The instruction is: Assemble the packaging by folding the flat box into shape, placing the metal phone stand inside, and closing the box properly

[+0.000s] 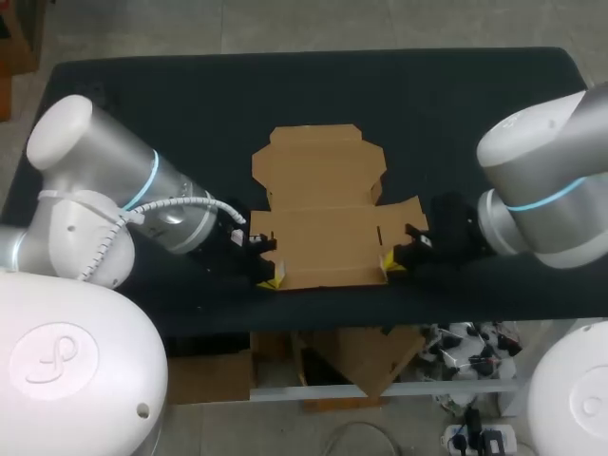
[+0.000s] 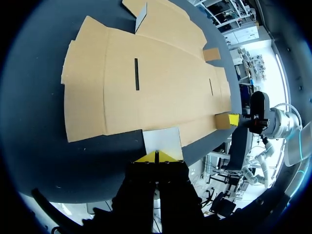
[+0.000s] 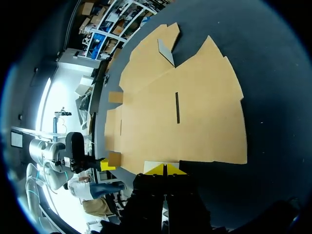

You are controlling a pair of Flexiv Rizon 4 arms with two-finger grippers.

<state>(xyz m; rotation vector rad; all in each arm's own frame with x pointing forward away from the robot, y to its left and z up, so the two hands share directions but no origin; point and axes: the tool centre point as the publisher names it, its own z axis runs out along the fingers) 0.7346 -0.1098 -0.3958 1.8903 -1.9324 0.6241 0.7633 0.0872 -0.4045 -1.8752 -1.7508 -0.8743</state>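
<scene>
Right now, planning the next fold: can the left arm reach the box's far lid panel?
Probably yes: nothing lies on the flat box between the left gripper and the far lid panel, though it must first release the near corner flap.

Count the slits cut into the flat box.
2. One slit is in the flat cardboard box ahead of the left gripper; the other slit is at the far end, near the right gripper. The box lies flat, so none looks hidden.
</scene>
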